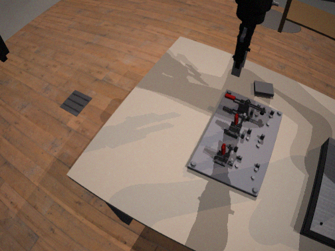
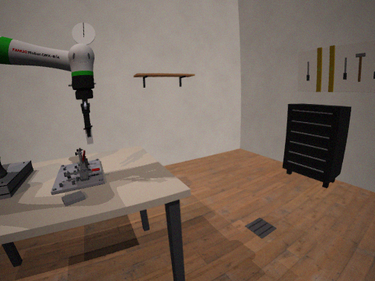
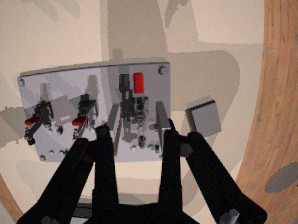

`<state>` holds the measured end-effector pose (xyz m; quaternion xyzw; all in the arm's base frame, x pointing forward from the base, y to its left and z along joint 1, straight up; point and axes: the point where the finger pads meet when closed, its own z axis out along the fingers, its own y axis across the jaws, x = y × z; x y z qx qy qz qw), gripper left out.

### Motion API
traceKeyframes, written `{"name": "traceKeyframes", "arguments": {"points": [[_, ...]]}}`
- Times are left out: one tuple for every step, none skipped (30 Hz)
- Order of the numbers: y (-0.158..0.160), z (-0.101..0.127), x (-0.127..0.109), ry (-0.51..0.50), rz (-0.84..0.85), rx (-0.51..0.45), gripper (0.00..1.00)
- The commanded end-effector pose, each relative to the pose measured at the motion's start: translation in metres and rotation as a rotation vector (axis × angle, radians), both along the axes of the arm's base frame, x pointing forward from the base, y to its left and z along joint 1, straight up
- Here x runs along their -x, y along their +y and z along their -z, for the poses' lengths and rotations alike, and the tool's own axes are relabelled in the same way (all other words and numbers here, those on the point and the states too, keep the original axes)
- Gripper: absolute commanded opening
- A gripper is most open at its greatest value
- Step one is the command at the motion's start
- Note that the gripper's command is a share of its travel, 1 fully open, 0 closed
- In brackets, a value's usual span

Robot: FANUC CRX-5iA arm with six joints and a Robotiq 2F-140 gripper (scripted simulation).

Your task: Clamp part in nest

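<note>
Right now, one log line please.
tool: empty, partly open, above fixture | part: on table beside fixture | clamps: untouched

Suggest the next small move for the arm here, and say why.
Probably lower straight down toward the end clamp's red handle: the wrist view lines it up between the fingers, while the gripper hangs high, open and empty. The part lies untouched beside the fixture, off to one side, so working that clamp seems to come first.
</note>
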<state>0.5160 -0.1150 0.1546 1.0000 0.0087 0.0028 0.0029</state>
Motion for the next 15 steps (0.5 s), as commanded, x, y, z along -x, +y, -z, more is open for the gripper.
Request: {"name": "traceKeyframes", "arguments": {"points": [[0.000, 0.000, 0.000, 0.000, 0.000, 0.000, 0.28], [0.000, 0.001, 0.000, 0.000, 0.000, 0.000, 0.28], [0.000, 0.002, 0.000, 0.000, 0.000, 0.000, 0.28], [0.000, 0.003, 0.000, 0.000, 0.000, 0.000, 0.28], [0.000, 0.004, 0.000, 0.000, 0.000, 0.000, 0.28], [0.000, 0.006, 0.000, 0.000, 0.000, 0.000, 0.28], [0.000, 0.008, 0.000, 0.000, 0.000, 0.000, 0.28], [0.000, 0.011, 0.000, 0.000, 0.000, 0.000, 0.28], [0.000, 0.013, 0.000, 0.000, 0.000, 0.000, 0.28], [0.000, 0.016, 0.000, 0.000, 0.000, 0.000, 0.28], [0.000, 0.019, 0.000, 0.000, 0.000, 0.000, 0.28], [0.000, 0.023, 0.000, 0.000, 0.000, 0.000, 0.28], [0.000, 0.027, 0.000, 0.000, 0.000, 0.000, 0.28], [0.000, 0.027, 0.000, 0.000, 0.000, 0.000, 0.28], [0.000, 0.027, 0.000, 0.000, 0.000, 0.000, 0.28]]}}
